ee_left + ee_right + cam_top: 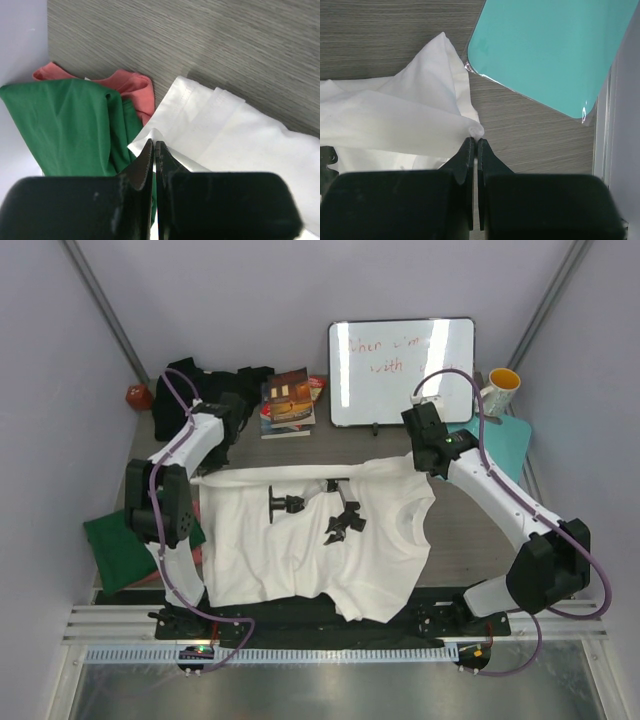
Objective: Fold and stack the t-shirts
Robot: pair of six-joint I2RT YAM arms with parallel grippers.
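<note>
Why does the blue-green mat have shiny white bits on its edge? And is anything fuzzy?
Right wrist view: the light glints off the glossy teal mat along its edge. Left wrist view: the left gripper is so near the lens that its black body looks soft, while the white t-shirt is sharp. Top view: the whiteboard writing looks pale and hard to read.

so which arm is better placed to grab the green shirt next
Left. The left arm has its jaws pinched on a corner of the white t-shirt, right beside the green t-shirt; the right arm grips the far side, by the teal mat.
</note>
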